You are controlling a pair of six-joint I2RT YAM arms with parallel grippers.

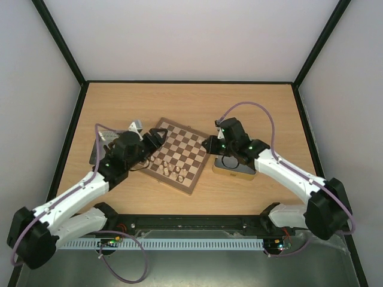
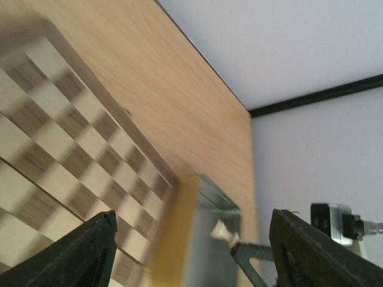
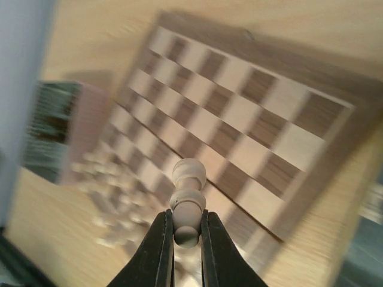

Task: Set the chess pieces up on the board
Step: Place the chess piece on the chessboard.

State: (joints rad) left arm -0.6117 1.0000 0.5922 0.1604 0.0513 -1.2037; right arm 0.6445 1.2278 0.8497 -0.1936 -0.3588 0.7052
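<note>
The chessboard lies at the table's middle, turned like a diamond. Several pale cream pieces stand bunched near its near-left edge; in the right wrist view they show blurred. My right gripper hovers at the board's right edge, shut on a pale cream turned piece held above the board. My left gripper is over the board's far-left edge, open and empty. Its view shows the board and the right gripper's held piece.
A gold rectangular tin sits just right of the board, under the right arm; it also shows in the left wrist view. A silver tray lies left of the board behind the left arm. Black frame rails edge the table.
</note>
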